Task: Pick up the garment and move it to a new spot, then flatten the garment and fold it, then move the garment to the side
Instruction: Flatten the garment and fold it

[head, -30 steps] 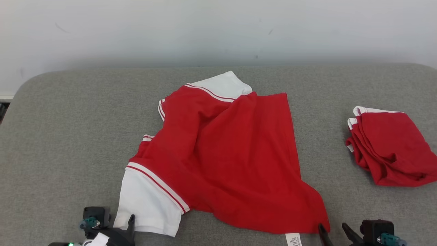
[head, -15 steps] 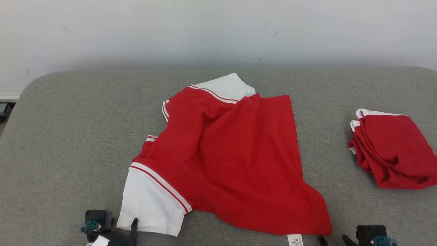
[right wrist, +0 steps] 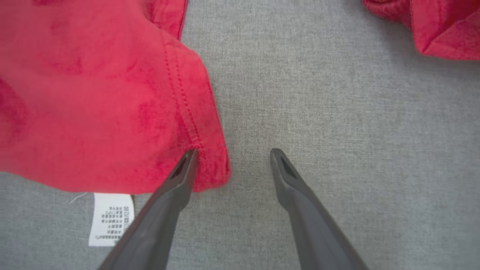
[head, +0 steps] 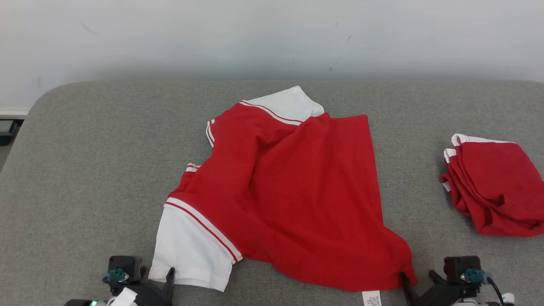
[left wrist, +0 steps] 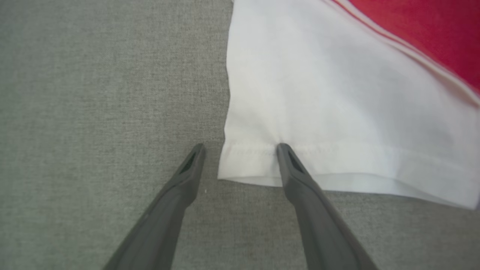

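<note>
Both jaws gape empty: left gripper [left wrist: 240,146] straddles the shirt's [head: 297,191] white sleeve [left wrist: 318,93], right gripper [right wrist: 232,152] its red hem corner [right wrist: 210,165]. Such shallow bites could slip free on lifting.

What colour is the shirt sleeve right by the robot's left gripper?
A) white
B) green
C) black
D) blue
A: the sleeve lying at the open fingertips of the left gripper is white, and striped trim joins it to the red shirt.
</note>
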Robot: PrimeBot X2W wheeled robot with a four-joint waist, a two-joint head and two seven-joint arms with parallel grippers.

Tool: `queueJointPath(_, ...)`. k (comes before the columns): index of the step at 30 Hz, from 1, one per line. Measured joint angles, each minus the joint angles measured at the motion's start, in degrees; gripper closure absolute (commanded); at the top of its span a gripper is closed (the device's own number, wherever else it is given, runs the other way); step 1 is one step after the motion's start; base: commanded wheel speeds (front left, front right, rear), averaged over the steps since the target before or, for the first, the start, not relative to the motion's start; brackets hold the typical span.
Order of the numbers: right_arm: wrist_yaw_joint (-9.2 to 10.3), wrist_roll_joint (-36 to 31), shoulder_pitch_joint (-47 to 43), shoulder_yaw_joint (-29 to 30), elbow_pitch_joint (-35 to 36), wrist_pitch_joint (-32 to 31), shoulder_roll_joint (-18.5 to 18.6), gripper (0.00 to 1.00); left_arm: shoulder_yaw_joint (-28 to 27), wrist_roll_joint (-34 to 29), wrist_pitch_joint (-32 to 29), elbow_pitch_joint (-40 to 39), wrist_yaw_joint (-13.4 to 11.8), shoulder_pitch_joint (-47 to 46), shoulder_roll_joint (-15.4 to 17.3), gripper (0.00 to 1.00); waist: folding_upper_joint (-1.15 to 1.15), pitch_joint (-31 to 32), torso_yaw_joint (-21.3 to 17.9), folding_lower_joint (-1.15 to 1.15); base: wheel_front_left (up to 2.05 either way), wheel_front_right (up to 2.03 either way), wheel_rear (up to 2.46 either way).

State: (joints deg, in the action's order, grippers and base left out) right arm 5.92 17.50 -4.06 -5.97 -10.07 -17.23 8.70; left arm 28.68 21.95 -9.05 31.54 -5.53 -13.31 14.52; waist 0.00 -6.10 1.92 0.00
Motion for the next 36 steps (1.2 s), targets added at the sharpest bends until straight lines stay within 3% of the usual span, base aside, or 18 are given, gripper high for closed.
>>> queueJointPath(5,-0.96,-0.05,1.14,-1.00,-1.12,-0.49,-0.11,0.00,0.04,0.00,-0.49,-0.56,0.00,-0.09,0.01,0.00,0.00,-0.33,0.29,0.00,0.00,0.00,0.00)
queueJointPath(7,-1.21,-0.03,1.14,-1.10,-1.51,-0.49,-0.14,0.10,0.07,0.00,-0.51,-0.63,0.00,-0.09,-0.05,0.00,0.00,-0.39,0.42,0.00,0.00,0.00,0.00)
queueJointPath(8,-1.26,-0.03,1.14,-1.14,-1.71,-0.51,-0.14,0.11,0.09,0.00,-0.55,-0.63,0.00,-0.09,-0.08,0.04,0.00,-0.41,0.48,0.00,0.00,0.00,0.00)
queueJointPath(9,-1.40,-0.03,1.14,-1.24,-1.96,-0.51,-0.15,0.13,0.10,0.00,-0.60,-0.63,0.01,-0.09,-0.08,0.19,0.00,-0.43,0.55,0.00,0.00,0.00,0.00)
queueJointPath(12,-1.41,0.04,1.15,-1.24,-2.54,-0.63,-0.23,0.19,0.18,0.01,-1.08,-0.69,0.00,-0.09,-0.14,0.50,-0.01,-0.47,0.70,0.00,0.00,0.00,0.00)
queueJointPath(13,-1.40,0.04,1.15,-1.24,-2.65,-0.89,-0.32,0.32,0.19,0.02,-1.11,-0.70,0.01,-0.09,-0.14,0.61,0.00,-0.48,0.73,0.00,0.00,0.00,0.00)
queueJointPath(14,-1.40,0.04,1.15,-1.25,-2.75,-0.97,-0.43,0.36,0.20,0.02,-1.19,-0.71,0.01,-0.09,-0.13,0.67,0.00,-0.48,0.76,0.00,0.00,0.00,0.00)
queueJointPath(15,-1.40,0.04,1.15,-1.25,-2.75,-0.97,-0.43,0.53,0.20,0.02,-1.19,-0.71,0.01,-0.09,-0.13,0.82,0.00,-0.48,0.76,0.00,0.00,0.00,0.00)
queueJointPath(16,-1.40,0.04,1.15,-1.29,-2.82,-0.99,-0.56,0.57,0.22,0.02,-1.27,-0.73,0.02,-0.09,-0.11,0.98,0.00,-0.49,0.77,0.00,0.00,0.00,0.00)
queueJointPath(17,-1.40,0.04,1.15,-1.33,-2.89,-1.00,-0.70,0.63,0.24,0.04,-1.37,-0.77,0.07,-0.09,-0.10,1.00,0.00,-0.50,0.78,0.00,0.00,0.00,0.00)
queueJointPath(19,-1.40,0.04,1.14,-1.51,-2.99,-1.01,-1.00,0.93,0.35,0.21,-1.57,-0.88,0.11,-0.08,-0.13,1.00,0.00,-0.50,0.79,0.00,0.00,0.00,0.00)
queueJointPath(20,-1.40,0.04,1.14,-1.57,-3.03,-1.02,-1.08,1.00,0.34,0.26,-1.57,-0.91,0.20,-0.08,-0.10,1.00,0.00,-0.49,0.79,0.00,0.00,0.00,0.00)
queueJointPath(31,-2.01,2.78,0.99,-0.21,-0.98,0.80,-2.11,1.00,-1.60,1.81,-0.14,-2.71,0.13,0.42,-0.56,1.00,0.00,-0.23,0.74,0.00,0.00,0.00,0.00)
queueJointPath(33,-3.36,6.05,0.99,0.97,1.88,2.12,-3.18,1.00,-3.92,4.28,1.85,-4.65,0.01,0.86,-1.80,1.00,0.01,-0.09,0.79,0.01,0.00,0.00,0.00)
queueJointPath(36,-7.22,9.17,1.06,1.00,7.57,4.31,-3.28,1.00,-8.02,9.10,5.69,-9.39,0.11,1.07,-4.35,1.00,0.01,0.22,0.85,0.00,0.00,0.00,0.00)
